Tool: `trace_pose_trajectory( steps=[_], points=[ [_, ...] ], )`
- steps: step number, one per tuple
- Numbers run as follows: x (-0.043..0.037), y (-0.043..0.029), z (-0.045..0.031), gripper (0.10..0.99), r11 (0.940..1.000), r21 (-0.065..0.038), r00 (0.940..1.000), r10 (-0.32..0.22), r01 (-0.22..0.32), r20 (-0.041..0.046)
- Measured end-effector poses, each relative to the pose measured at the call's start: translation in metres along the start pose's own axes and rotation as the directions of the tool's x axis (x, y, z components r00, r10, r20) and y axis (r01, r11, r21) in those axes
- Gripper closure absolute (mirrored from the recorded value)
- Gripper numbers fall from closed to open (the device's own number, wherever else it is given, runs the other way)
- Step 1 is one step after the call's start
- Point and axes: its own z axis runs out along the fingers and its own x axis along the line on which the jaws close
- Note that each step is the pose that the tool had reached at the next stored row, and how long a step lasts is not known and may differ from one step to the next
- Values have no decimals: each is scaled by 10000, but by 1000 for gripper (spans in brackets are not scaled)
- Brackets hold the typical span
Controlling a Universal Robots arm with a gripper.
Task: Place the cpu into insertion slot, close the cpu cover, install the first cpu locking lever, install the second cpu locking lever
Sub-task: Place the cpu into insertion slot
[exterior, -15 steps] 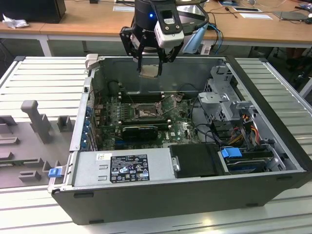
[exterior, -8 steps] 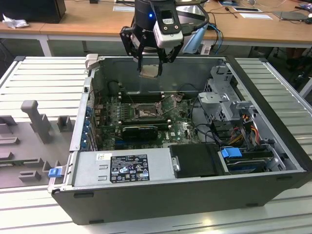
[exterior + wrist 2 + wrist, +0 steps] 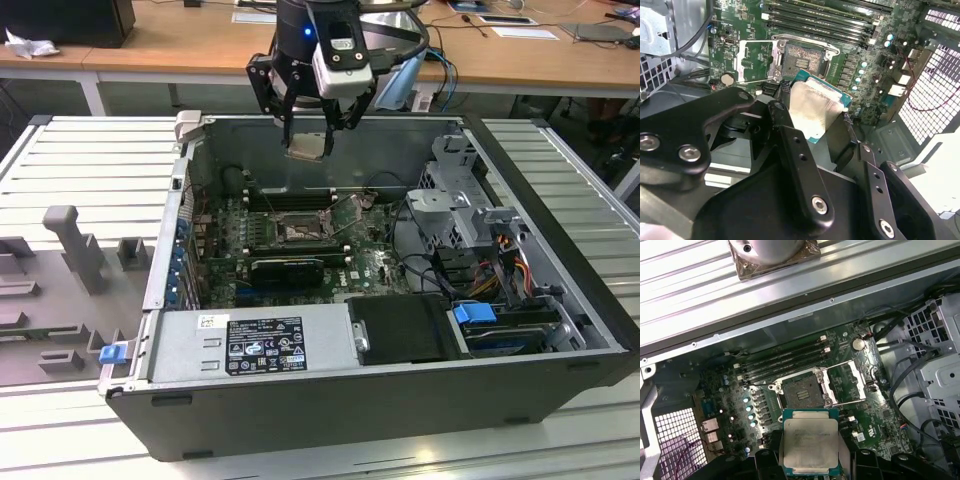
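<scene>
Black gripper [image 3: 308, 140] pinching flat square silvery-beige cpu [image 3: 810, 440], hovering above the empty dark square metal-rimmed insertion slot [image 3: 802, 392] in open grey computer case [image 3: 400, 410].

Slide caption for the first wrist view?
The tool holds the cpu above the empty insertion slot, cpu cover open.

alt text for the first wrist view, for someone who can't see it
The gripper holds the cpu by its edges over an open computer case. Beyond it on the green motherboard lies the empty insertion slot, with the cpu cover swung open beside it.
</scene>
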Motion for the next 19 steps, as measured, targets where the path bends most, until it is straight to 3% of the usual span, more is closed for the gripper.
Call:
trace_pose_trajectory(
  steps=[19],
  points=[
    [0, 0, 3, 557, 9985, -13, 9985, 547, -547, 49]
  ],
)
